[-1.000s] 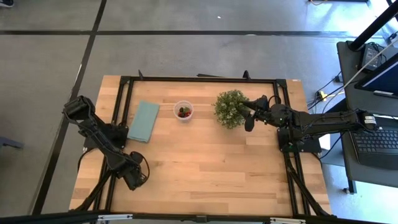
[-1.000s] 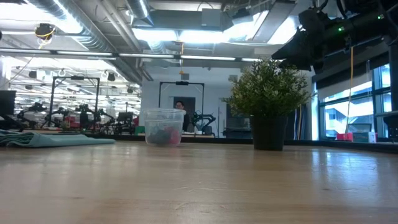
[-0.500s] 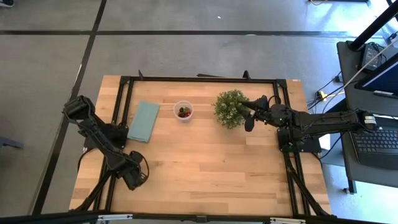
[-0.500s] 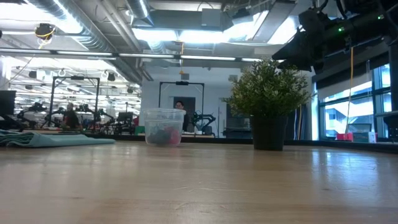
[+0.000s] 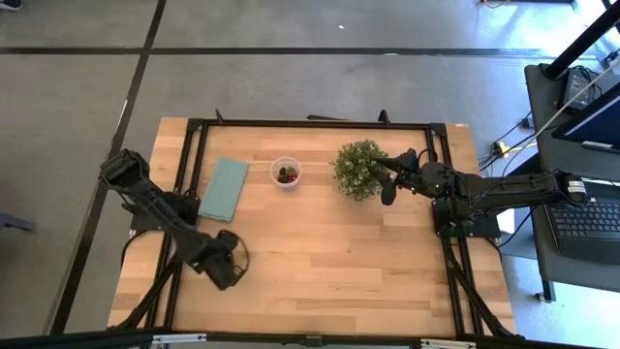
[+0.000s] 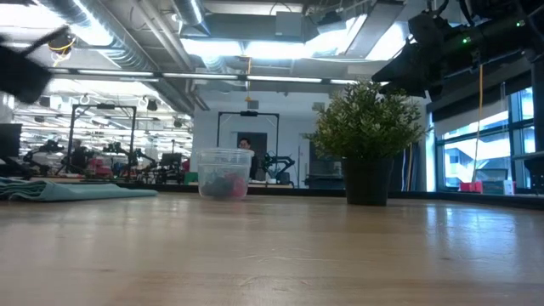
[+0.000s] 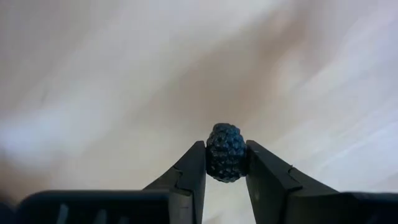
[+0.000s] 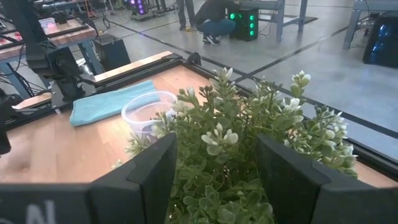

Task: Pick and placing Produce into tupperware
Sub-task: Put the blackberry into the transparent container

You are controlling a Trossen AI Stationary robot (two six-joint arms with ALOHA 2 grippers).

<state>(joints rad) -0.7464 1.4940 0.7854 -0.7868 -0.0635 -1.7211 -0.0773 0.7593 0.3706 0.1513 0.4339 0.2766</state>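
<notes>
Left gripper (image 7: 225, 163) pinches a dark, bumpy blackberry-like fruit piece (image 7: 226, 153) over the near-left table, right gripper (image 8: 214, 163) spread by the plant; next, carry it to the small clear round cup (image 5: 285, 173)

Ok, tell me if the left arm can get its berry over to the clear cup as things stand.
Probably yes. The left hand is shut on a dark berry, and bare table lies between it and the cup. The teal cloth and plant sit off to either side.
</notes>
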